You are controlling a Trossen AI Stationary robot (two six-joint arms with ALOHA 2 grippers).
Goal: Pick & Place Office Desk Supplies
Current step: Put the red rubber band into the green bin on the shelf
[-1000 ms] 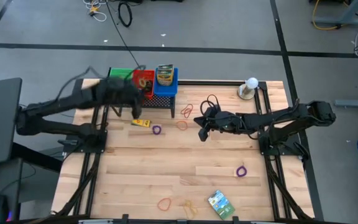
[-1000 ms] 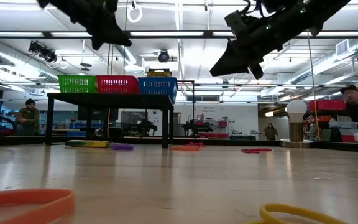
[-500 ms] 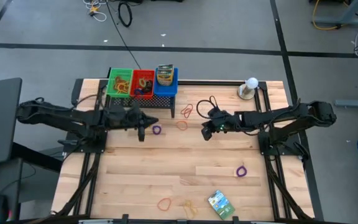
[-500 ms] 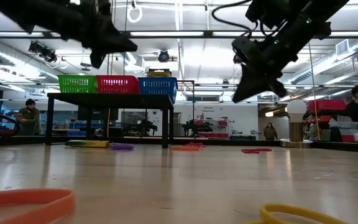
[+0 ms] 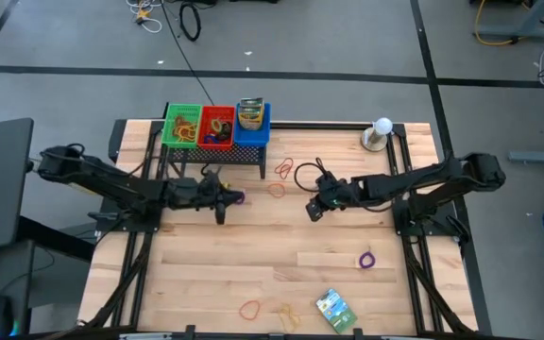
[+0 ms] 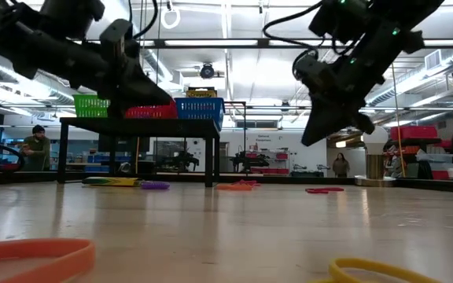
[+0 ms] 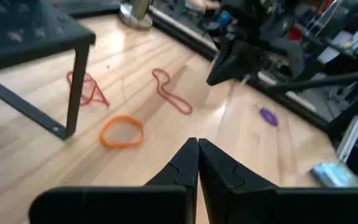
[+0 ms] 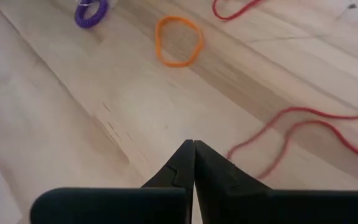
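Rubber-band loops lie scattered on the wooden table [image 5: 206, 255], and none is held. The left end effector [image 5: 221, 215] has its fingers pressed together and empty; it hangs above the boards in front of the black wire-mesh rack [image 5: 217, 151], just beside a purple loop [image 5: 238, 197]. The right end effector [image 5: 313, 212] is also pressed together and empty, above the table's middle, near an orange loop [image 5: 276, 189] and a red loop [image 5: 284, 168]. Between the two end effectors an orange loop lies on the boards, and the wide middle strip gives open room. Toward the near edge lie one purple loop [image 5: 366, 260], one orange loop [image 5: 249, 309], one tan loop [image 5: 285, 312] and one green printed packet [image 5: 334, 309]. On the rack stand three bins: green [image 5: 182, 126], red [image 5: 217, 127] and blue [image 5: 250, 122]. A white ball on a base [image 5: 380, 133] stands at the far right corner.
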